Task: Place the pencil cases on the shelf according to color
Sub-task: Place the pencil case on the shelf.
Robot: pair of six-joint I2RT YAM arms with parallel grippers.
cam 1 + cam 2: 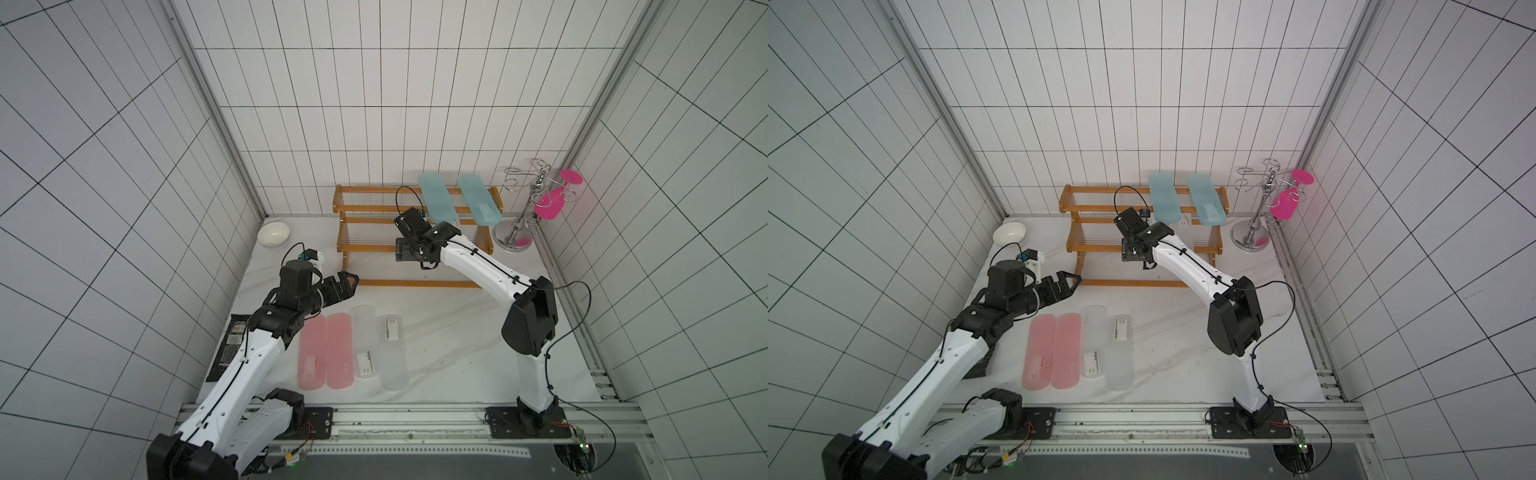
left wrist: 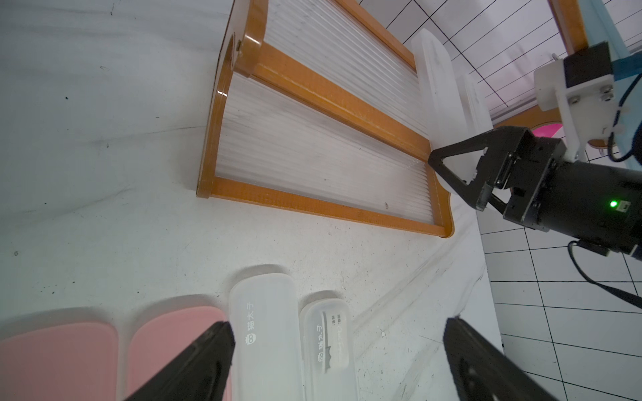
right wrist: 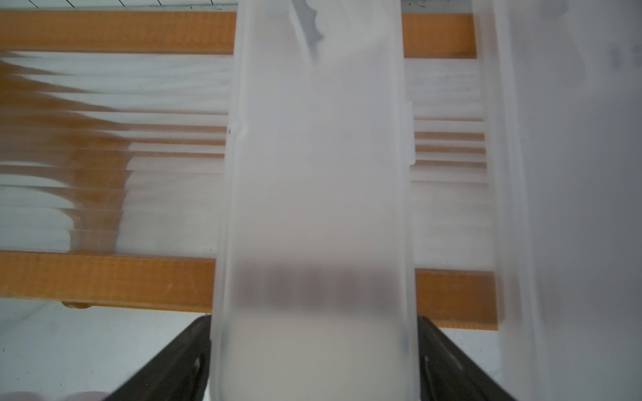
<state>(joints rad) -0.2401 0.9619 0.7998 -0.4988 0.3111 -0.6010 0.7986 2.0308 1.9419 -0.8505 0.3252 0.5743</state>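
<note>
1. Pencil cases lie in three groups. Two teal-blue translucent plastic cases point(image 1: 434, 203) rest side by side across the right end of the top tier of the orange-brown wooden stepped shelf point(image 1: 374, 192).
2. On the middle tier below them, a frosted clear plastic case point(image 3: 312, 173) lies across the thin clear rods. A second frosted clear case point(image 3: 573, 173) lies just beside it.
3. Your right gripper point(image 3: 314, 323) straddles the near end of the first clear case, with one black finger at each long edge. You cannot tell from the wrist view whether the fingers press the case or stand just off it.
4. Two pink translucent cases point(image 1: 311, 353) and two more frosted clear cases with white labels point(image 1: 392, 357) lie flat in a row on the white marbled desk point(image 1: 457, 332), long sides next to each other.
5. Your left gripper point(image 1: 349, 281) hangs over the desk with its jaws spread wide and empty. It is past the far ends of that row, near the left end of the shelf's lowest front rail.
6. At the back left you have a white bowl point(image 1: 273, 235). At the back right is a chrome wire stand point(image 1: 509, 237) with a pink stemmed glass point(image 1: 546, 205) hanging on it. A black foil packet point(image 1: 230, 349) lies partly under your left arm.
</note>
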